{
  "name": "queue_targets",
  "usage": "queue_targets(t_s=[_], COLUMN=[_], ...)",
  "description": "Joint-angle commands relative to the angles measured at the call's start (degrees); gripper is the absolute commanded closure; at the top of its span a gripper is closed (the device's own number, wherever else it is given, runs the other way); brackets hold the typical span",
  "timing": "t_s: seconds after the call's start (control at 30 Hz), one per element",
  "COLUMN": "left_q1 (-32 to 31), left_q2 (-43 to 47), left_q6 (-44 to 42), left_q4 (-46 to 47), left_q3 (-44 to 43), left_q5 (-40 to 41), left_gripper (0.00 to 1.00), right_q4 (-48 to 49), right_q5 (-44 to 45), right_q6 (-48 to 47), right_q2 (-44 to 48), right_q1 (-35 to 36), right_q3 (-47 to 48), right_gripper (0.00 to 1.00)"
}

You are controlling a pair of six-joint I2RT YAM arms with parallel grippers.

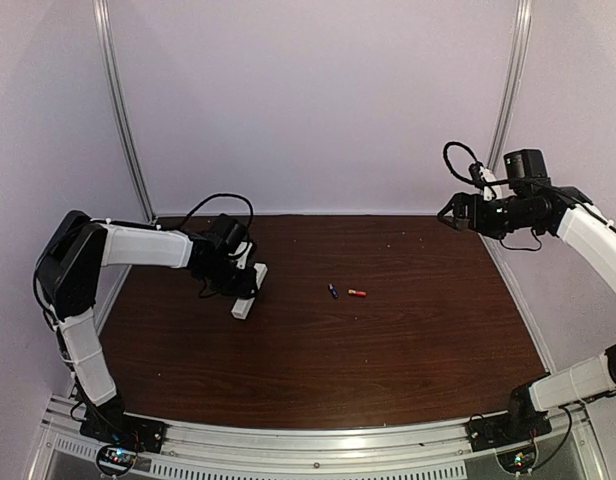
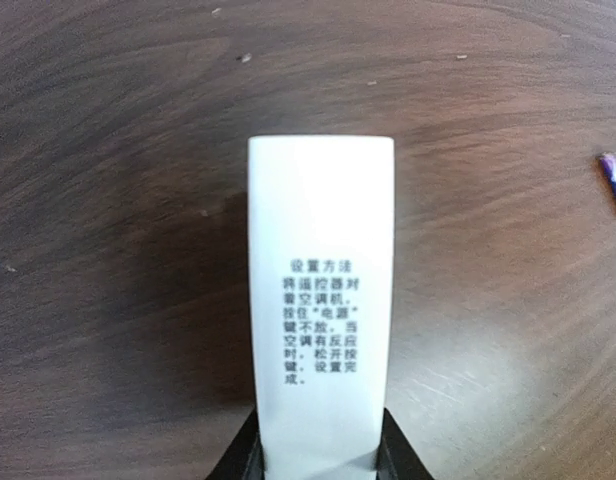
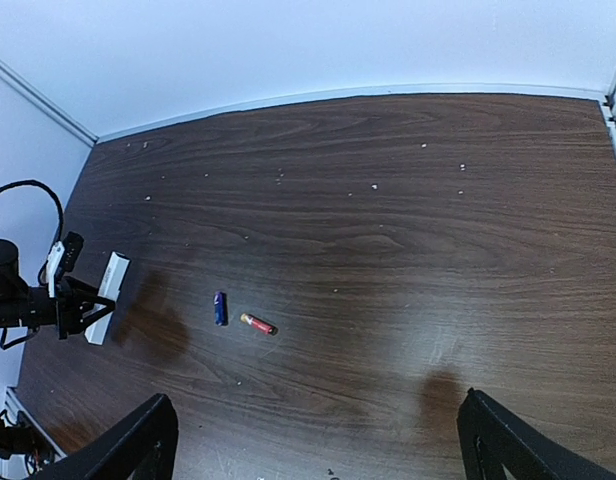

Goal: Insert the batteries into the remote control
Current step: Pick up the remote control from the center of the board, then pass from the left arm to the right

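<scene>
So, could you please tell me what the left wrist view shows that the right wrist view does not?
Only the left wrist view shows the Chinese text printed on the remote control. Only the right wrist view shows the red-orange battery and the open right gripper. Both show the remote control held in the left gripper, the dark blue battery and the wooden table.

top: overhead, whole table (image 1: 408, 340) | left wrist: close on remote control (image 2: 321, 300) | right wrist: high, same table
</scene>
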State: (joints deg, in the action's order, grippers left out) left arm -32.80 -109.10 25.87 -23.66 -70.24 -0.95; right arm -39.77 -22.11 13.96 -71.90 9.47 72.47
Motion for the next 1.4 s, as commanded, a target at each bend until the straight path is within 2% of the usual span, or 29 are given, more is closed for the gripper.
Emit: queue_targets(t_s=[0.0, 0.17, 0.27, 0.4, 0.5, 0.67, 0.93, 1.1, 1.23, 1.37], left_q1=[-0.7, -5.1, -7.2, -8.1, -9.3, -12.3, -17.7, -19.1, -20.1, -21.4], left_q2=[6.3, 8.7, 9.7, 11.5, 13.1, 15.2, 19.3, 21.7, 21.7, 20.8], left_q6=[-3.7, -6.7, -7.2, -7.1, -7.3, -10.0, -19.9, -23.7, -25.2, -28.1], left_q4=[12.4, 13.6, 14.7, 21.0, 23.4, 23.4, 21.4, 20.8, 18.1, 16.6], left_q3=[3.3, 2.9, 2.9, 4.7, 5.4, 4.8, 6.6, 7.7, 6.4, 5.0], left_q5=[-9.1, -5.1, -3.6, -11.1, -15.0, -19.4, -23.1, -27.2, -27.2, -26.7], left_gripper=[0.84, 0.83, 0.83, 0.85, 0.85, 0.85, 0.87, 0.85, 0.85, 0.85], right_q4=[2.6, 5.2, 6.2, 11.5, 15.7, 17.4, 22.1, 20.1, 20.0, 19.9], right_q5=[-6.2, -9.7, -10.2, -15.9, -18.5, -19.5, -20.0, -25.2, -31.7, -32.8], right_q6=[2.1, 5.5, 6.4, 5.9, 2.2, -5.8, -21.4, -27.4, -30.0, -31.6], right_q2=[0.1, -1.4, -3.6, -6.0, -6.5, -6.7, -3.8, -3.6, -3.1, -2.8], right_q1=[1.7, 5.4, 10.3, 16.1, 19.8, 22.6, 23.7, 23.7, 24.7, 27.0], right_q3=[-1.6, -2.8, -2.0, -3.2, -4.8, -6.6, -11.3, -11.1, -11.1, -10.8], right_gripper=[0.00, 0.01, 0.00, 0.03, 0.03, 0.01, 0.01, 0.01, 0.04, 0.04])
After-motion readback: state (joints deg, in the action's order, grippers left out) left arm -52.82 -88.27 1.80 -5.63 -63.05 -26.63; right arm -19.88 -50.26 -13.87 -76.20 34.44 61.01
